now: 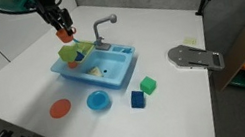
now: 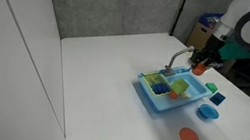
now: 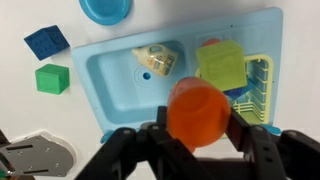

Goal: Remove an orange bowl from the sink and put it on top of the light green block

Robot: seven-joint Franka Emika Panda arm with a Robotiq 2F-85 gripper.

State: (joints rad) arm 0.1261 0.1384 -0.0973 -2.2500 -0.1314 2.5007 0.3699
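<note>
Nearest my wrist camera: the small orange-red plastic toy bowl [image 3: 198, 110], clamped between the black Robotiq gripper [image 3: 200, 128] fingers [image 3: 150, 140], one on either side of it. I'm holding it in the air over the edge of the light blue plastic toy sink [image 3: 110, 85], near the grey curved faucet [image 1: 105, 26]. The pale lime-green toy block [image 3: 220, 65] sits on an orange thing by the dish rack, just beyond the bowl.

End effector [image 3: 200, 128] holds bowl [image 3: 197, 108] above sink [image 3: 110, 80]; block [image 3: 220, 65] sits on orange thing by dish rack.
</note>
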